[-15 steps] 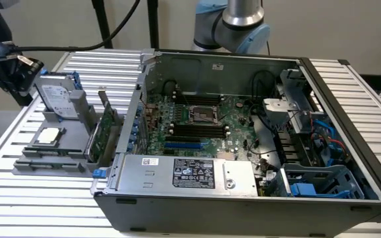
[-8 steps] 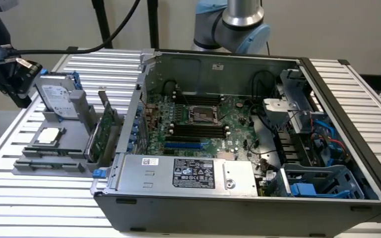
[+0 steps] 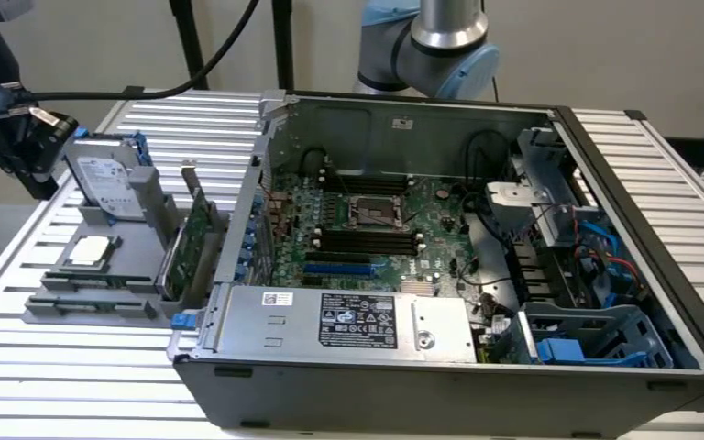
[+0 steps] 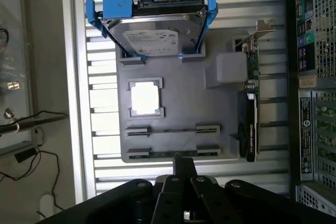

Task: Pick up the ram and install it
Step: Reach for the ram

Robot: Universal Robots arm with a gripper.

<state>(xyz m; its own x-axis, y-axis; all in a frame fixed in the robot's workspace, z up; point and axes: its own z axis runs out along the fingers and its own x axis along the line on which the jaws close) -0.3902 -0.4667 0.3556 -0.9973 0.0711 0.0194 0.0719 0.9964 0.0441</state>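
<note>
Thin green ram standing edgewise.

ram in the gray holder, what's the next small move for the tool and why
Probably lower the tool straight toward the ram: it sits ungrasped in the end row of the holder, and the tool looks roughly lined up over it with height left.

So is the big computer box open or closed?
Open. The computer case has no cover on its upward-facing side, so the exterior view looks straight in at the green motherboard.
</note>
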